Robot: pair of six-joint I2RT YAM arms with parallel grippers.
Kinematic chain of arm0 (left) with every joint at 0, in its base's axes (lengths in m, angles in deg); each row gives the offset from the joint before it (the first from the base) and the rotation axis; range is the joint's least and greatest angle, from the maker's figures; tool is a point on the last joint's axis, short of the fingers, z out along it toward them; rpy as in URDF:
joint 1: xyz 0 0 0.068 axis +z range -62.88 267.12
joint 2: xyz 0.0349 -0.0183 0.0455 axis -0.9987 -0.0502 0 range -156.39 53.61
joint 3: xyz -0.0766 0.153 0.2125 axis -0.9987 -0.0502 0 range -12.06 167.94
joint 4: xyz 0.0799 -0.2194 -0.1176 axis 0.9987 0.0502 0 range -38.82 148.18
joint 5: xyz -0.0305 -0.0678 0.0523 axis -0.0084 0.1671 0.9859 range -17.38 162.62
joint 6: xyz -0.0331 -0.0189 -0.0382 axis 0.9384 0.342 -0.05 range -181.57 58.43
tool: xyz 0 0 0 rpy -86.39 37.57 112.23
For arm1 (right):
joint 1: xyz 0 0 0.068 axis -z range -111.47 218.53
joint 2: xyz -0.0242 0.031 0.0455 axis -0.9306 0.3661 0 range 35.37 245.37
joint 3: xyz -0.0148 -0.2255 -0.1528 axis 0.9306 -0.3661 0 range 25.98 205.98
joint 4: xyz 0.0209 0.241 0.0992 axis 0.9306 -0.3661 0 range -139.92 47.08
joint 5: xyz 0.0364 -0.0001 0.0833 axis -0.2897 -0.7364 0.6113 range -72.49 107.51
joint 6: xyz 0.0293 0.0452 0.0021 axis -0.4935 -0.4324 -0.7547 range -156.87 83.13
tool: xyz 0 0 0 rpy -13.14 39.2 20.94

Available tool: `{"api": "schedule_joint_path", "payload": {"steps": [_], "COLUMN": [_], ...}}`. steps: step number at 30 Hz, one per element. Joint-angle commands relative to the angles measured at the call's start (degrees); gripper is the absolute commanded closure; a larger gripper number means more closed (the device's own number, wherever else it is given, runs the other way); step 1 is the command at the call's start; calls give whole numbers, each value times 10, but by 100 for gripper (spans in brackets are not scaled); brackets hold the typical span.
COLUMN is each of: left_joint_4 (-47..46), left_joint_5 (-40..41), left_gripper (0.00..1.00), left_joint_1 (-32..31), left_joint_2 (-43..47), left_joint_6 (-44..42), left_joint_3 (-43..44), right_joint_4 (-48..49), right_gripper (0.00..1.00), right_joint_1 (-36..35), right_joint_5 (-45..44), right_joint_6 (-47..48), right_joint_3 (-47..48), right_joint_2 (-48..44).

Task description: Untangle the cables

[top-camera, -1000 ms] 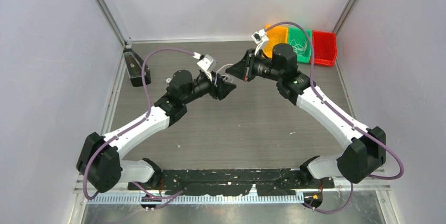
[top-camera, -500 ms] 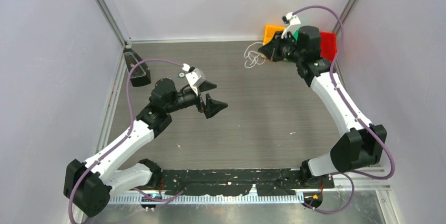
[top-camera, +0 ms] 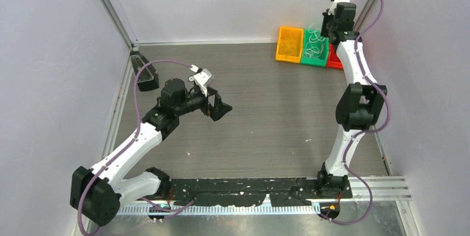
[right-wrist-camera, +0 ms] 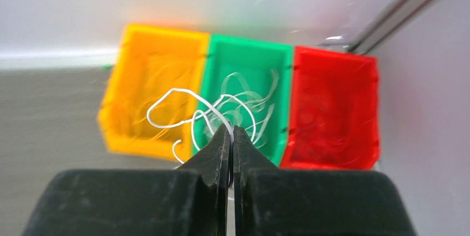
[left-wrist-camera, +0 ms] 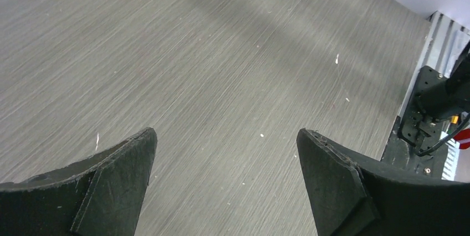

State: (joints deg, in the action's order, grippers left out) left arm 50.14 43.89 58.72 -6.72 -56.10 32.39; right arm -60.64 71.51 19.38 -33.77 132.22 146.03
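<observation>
Right wrist view shows my right gripper (right-wrist-camera: 231, 131) pinched shut on a white cable (right-wrist-camera: 183, 95), its curl just ahead of the tips above the green bin (right-wrist-camera: 252, 53), so I judge I'm dropping off a freed strand. It has no single long axis: loops fan forward and left of the jaws, toward the orange bin (right-wrist-camera: 149, 42), so next I'd centre over green, then release. My left gripper (left-wrist-camera: 225, 132) stands wide apart, only bare table (left-wrist-camera: 221, 53) between its jaws.
</observation>
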Motion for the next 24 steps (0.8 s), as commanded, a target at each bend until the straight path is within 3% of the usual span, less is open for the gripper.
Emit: {"api": "schedule_joint_path", "payload": {"steps": [1, 8, 13, 14, 18, 24], "left_joint_4": [46, 110, 134, 135, 134, 130], "left_joint_5": [25, 31, 31, 31, 31, 30], "left_gripper": [1, 0, 0, 0, 1, 1], "left_joint_1": [8, 31, 49, 52, 53, 53], "left_joint_2": [-22, -52, -64, -65, -68, -61], "left_joint_6": [-17, -51, -52, -52, -52, -52], "left_joint_3": [48, 85, 102, 103, 106, 99], "right_joint_4": [34, 151, 158, 157, 147, 132], "right_gripper": [95, 95, 93, 90, 60, 46], "right_joint_1": [9, 10, 11, 11, 11, 11], "right_joint_5": [-121, -139, -152, -151, -145, -77], "right_joint_6": [43, 70, 69, 72, 80, 99], "right_joint_3": [99, 165, 217, 223, 223, 165], "right_joint_2": [93, 226, 294, 304, 302, 220]}}
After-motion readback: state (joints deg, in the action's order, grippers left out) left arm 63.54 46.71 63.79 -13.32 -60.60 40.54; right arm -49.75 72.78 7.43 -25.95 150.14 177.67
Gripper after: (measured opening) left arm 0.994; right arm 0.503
